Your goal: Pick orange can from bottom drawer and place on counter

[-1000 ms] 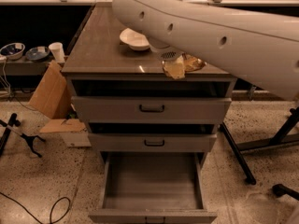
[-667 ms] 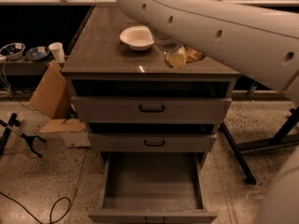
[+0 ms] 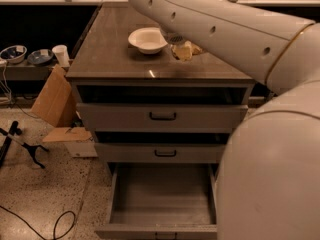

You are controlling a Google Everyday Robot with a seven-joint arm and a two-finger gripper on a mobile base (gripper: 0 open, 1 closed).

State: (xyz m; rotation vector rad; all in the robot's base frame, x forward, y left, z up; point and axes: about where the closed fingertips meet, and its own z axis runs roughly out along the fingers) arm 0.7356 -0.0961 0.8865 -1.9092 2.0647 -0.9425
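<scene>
Camera view: orange can is seen under the gripper, hold unreadable, just at the white bowl's three o'clock, so the bowl could be bumped.

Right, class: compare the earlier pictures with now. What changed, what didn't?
The gripper, above the counter beside the white bowl, has moved the orange can farther back from the front edge, toward the bowl. Whether it has let go cannot be told. The bottom drawer stays open, the bowl in place.

three drawers, one can, one pincer over counter
</scene>
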